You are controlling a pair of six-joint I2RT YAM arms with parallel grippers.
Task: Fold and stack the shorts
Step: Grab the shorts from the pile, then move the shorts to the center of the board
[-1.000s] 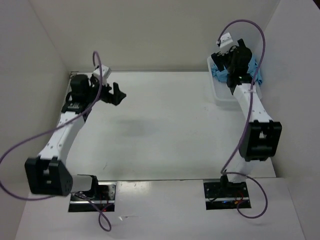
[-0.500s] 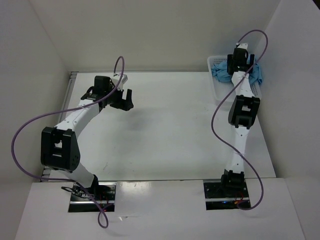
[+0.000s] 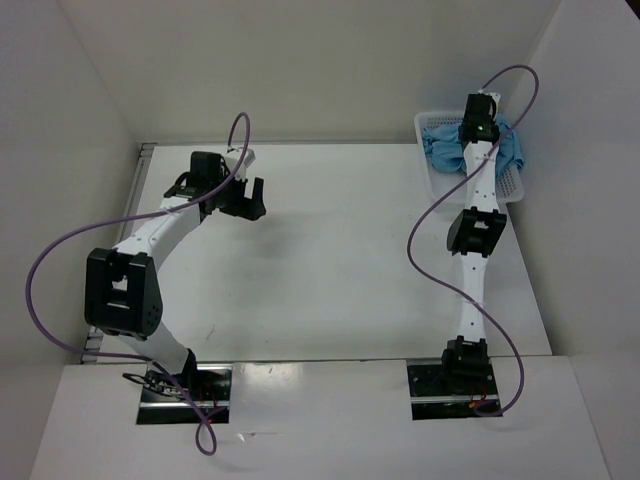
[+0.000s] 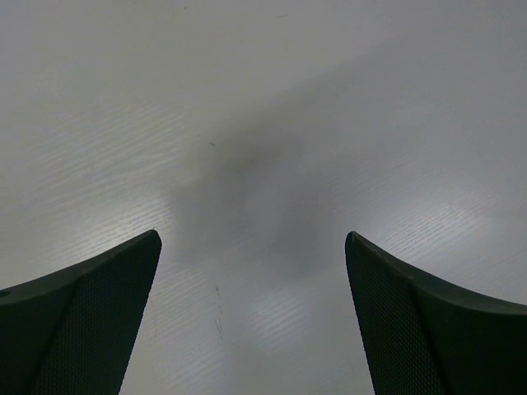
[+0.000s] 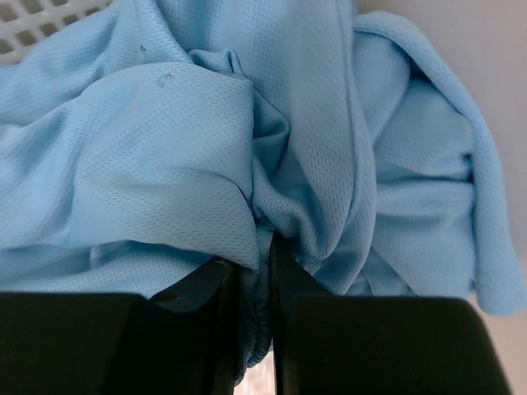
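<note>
Pinches with the right tool [image 5: 254, 271] a fold of the crumpled light sky-blue soft fabric shorts [image 5: 165, 148], fingers drawn nearly together with cloth squeezed between them. Lies bunched right under and ahead of that tool, inside the white plastic mesh basket [image 3: 425, 122], with a patch of mesh showing ahead and to the tool's left. Hovers with the left tool [image 4: 253, 239] above the bare white tabletop [image 4: 263, 99], jaws spread wide and gripping nothing, well apart from the shorts.

Left arm [image 3: 160, 232] and right arm [image 3: 482, 180] white-shelled with black joints, purple cable [image 3: 28, 282] ran off each, black bases [image 3: 185, 385] at the table's [image 3: 320, 270] near edge, left gripper [image 4: 253, 239] fingers [image 4: 74, 321] matte black.
</note>
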